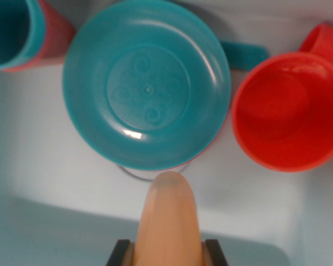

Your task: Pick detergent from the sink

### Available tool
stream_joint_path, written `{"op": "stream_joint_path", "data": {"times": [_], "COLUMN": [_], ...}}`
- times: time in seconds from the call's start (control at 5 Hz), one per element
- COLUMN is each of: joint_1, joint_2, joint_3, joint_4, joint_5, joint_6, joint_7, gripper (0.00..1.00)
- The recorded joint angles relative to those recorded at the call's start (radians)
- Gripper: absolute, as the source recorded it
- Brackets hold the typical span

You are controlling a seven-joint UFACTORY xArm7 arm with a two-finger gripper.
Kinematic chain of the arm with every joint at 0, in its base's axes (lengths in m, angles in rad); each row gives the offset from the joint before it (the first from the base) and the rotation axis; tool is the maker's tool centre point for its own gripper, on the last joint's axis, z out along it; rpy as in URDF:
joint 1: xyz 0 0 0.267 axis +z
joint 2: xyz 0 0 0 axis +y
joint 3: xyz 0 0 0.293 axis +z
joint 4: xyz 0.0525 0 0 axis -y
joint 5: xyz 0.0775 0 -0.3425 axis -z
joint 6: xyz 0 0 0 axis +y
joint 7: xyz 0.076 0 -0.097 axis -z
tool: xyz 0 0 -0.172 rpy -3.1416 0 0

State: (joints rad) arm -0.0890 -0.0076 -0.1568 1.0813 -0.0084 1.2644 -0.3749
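Note:
A peach-coloured detergent bottle (169, 216) rises from the bottom middle of the wrist view, its rounded top pointing at the bowl. My gripper (168, 252) is shut on it, and a dark finger (120, 253) presses each side of the bottle's lower part. Below lies the pale sink (55, 183). The bottle's lower end is cut off by the frame's bottom edge.
A teal bowl (147, 83) sits in the sink just beyond the bottle's top, over a metal drain ring (139, 174). A red mug (291, 108) stands to the right, with a teal handle (245, 55) between them. A teal cup (11, 30) nested in a red one is at top left.

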Motion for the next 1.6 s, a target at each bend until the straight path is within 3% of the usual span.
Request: {"op": "stream_joint_path", "data": {"times": [0.2,0.4,0.6,0.8,1.0,1.2,1.4,1.6], "joint_1": [0.0005,0.0005,0.001,0.001,0.0015,0.0015,0.0019,0.0019], "joint_2": [-0.015,-0.015,-0.029,-0.029,-0.043,-0.043,-0.056,-0.056], "joint_3": [0.0,0.0,0.001,0.001,0.001,0.001,0.002,0.002], "joint_4": [0.033,0.033,0.065,0.065,0.096,0.096,0.125,0.125], "joint_5": [-0.0022,-0.0022,-0.0043,-0.0043,-0.0063,-0.0063,-0.0083,-0.0083], "joint_6": [0.047,0.047,0.094,0.094,0.138,0.138,0.18,0.18], "joint_7": [0.002,0.002,0.003,0.003,0.005,0.005,0.006,0.006], "gripper": [1.0,1.0,1.0,1.0,1.0,1.0,1.0,1.0]}}
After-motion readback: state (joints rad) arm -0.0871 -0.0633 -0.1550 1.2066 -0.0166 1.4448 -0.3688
